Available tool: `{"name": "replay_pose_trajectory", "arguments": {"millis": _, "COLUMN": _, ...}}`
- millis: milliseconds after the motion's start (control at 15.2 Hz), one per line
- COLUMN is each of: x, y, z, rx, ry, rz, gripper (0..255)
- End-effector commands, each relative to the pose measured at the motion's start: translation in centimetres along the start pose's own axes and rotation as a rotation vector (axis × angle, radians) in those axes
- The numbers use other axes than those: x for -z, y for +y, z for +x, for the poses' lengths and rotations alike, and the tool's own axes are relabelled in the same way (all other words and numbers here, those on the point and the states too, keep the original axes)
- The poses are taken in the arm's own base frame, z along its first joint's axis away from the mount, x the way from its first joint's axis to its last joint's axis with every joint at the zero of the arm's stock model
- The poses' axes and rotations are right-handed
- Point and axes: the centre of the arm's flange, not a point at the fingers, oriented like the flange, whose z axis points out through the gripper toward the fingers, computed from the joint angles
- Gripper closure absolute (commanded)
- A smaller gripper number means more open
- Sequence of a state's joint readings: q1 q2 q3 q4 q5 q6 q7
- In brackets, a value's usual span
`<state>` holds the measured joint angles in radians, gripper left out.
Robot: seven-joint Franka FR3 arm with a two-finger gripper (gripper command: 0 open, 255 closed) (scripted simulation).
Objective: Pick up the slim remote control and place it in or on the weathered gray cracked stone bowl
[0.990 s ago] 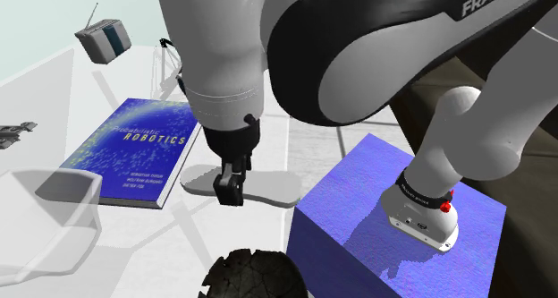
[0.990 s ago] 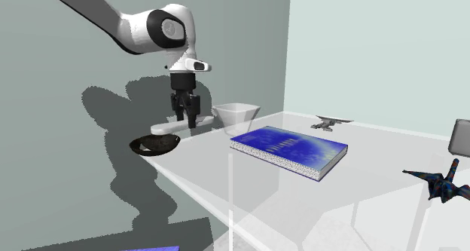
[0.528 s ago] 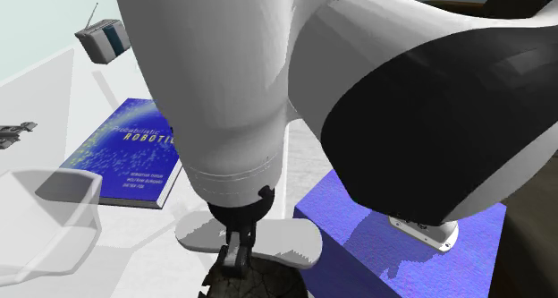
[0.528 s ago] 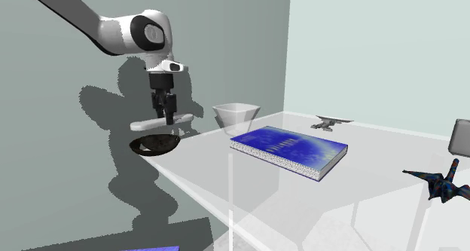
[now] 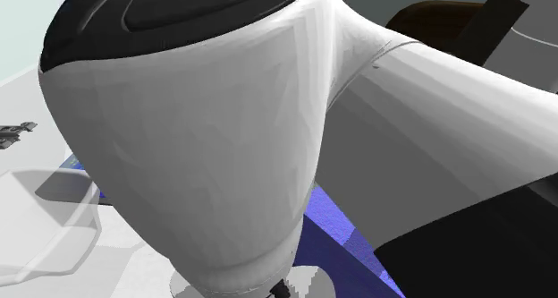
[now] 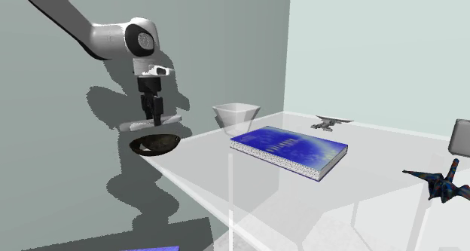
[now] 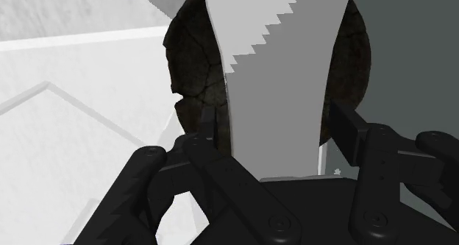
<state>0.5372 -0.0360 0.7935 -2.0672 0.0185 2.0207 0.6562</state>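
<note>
The slim remote control (image 7: 276,82) is drawn as a plain pale grey bar. My gripper (image 7: 276,133) is shut on it across its width, one black finger (image 7: 208,129) on each long side. Right below it lies the dark cracked stone bowl (image 7: 195,74). In the second exterior view the gripper (image 6: 154,118) holds the remote (image 6: 172,119) level, a short way above the bowl (image 6: 154,145), which sits at the table's corner towards that view's left. In the shoulder view the white arm covers most of the scene, with an end of the remote (image 5: 313,283) at the bottom edge.
A blue book (image 6: 290,148) lies mid-table, with a white translucent bowl (image 6: 236,115) behind it. A small dark figure (image 6: 328,122), a dark paper bird (image 6: 441,183) and a grey box (image 6: 459,136) stand farther off. The blue stand (image 5: 344,238) is beside the table.
The arm has carried the remote towards the second exterior view's left, from beside the bowl to right above it. The grip has stayed shut. The arm now blocks most of the shoulder view.
</note>
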Motion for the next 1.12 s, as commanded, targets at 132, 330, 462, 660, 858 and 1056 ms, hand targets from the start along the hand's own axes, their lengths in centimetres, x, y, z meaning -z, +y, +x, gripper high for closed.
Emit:
{"name": "replay_pose_trajectory", "arguments": {"millis": 132, "x": -2.2, "y": -0.1, "z": -0.1, "rx": 0.000, "ry": 0.001, "rz": 0.000, "gripper": 255}}
{"name": "replay_pose_trajectory", "arguments": {"millis": 330, "x": -3.7, "y": -0.1, "z": 0.0, "rx": 0.000, "ry": 0.001, "rz": 0.000, "gripper": 255}}
{"name": "replay_pose_trajectory", "arguments": {"millis": 462, "x": -4.8, "y": -0.2, "z": 0.0, "rx": 0.000, "ry": 0.001, "rz": 0.000, "gripper": 255}}
{"name": "replay_pose_trajectory", "arguments": {"millis": 660, "x": -6.0, "y": -0.2, "z": 0.0, "rx": 0.000, "ry": 0.001, "rz": 0.000, "gripper": 255}}
{"name": "replay_pose_trajectory", "arguments": {"millis": 858, "x": -6.0, "y": -0.2, "z": 0.0, "rx": 0.000, "ry": 0.001, "rz": 0.000, "gripper": 255}}
{"name": "replay_pose_trajectory", "arguments": {"millis": 1056, "x": -6.0, "y": -0.2, "z": 0.0, "rx": 0.000, "ry": 0.001, "rz": 0.000, "gripper": 255}}
